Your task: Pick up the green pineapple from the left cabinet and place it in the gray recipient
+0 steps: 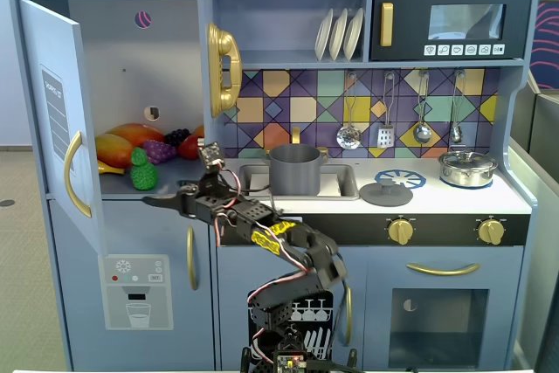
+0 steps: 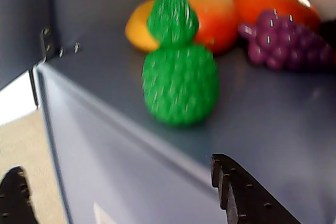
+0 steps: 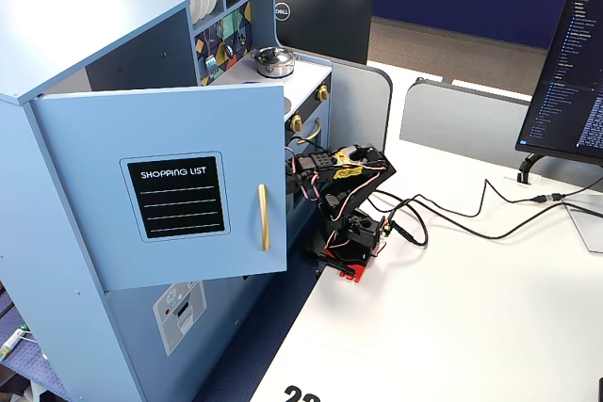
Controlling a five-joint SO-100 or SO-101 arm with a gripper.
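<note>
The green pineapple (image 1: 142,171) stands upright near the front edge of the shelf in the open left cabinet (image 1: 122,58). In the wrist view the pineapple (image 2: 180,80) is above centre, blurred. My gripper (image 1: 162,200) is just in front of the shelf edge, slightly below and right of the pineapple, not touching it. It is open and empty in the wrist view (image 2: 126,187), with its black fingers (image 2: 247,195) wide apart. The gray recipient (image 1: 294,169) stands in the sink. In a fixed view the open door (image 3: 179,185) hides the gripper and fruit.
A mango (image 1: 115,149), an orange-red fruit (image 1: 138,134) and purple grapes (image 1: 160,150) lie behind the pineapple. The cabinet door (image 1: 52,111) stands open at left. A flat gray lid (image 1: 385,193) and a steel lidded pot (image 1: 467,168) sit on the counter. A monitor (image 3: 575,72) and cables lie on the desk.
</note>
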